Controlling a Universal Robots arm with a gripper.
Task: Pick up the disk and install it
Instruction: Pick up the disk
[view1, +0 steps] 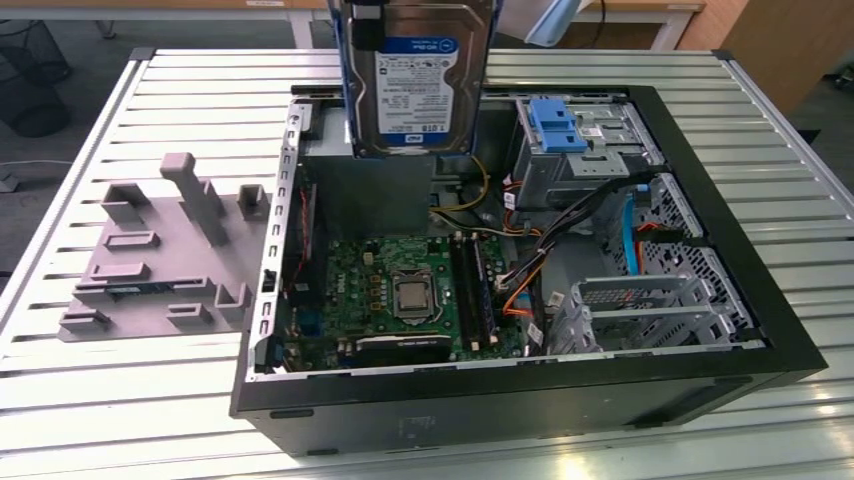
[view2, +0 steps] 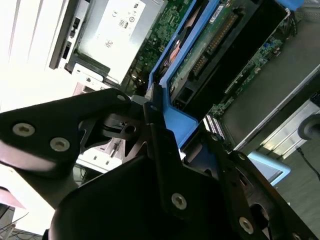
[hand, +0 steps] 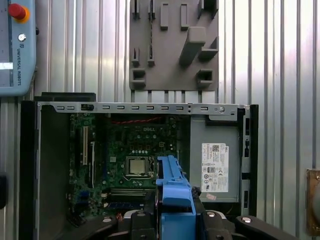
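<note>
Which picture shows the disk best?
The exterior view: the disk hangs upright over the open computer case, label facing the camera. The second wrist view shows its circuit-board side and blue frame; the first wrist view shows mostly that frame.

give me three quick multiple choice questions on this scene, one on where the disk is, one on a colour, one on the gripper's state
1. Where is the disk?
A) held up over the open computer case
B) lying on the table
C) seated in a drive bay

2. What colour is the disk's carrier frame?
A) red
B) blue
C) yellow

3. The gripper is:
A) open and empty
B) shut on a cable
C) shut on the disk's frame

Answers:
1 A, the exterior view shows it raised above the case.
2 B, the frame is blue in both wrist views.
3 C, the second wrist view shows it clamped on the frame.
</note>
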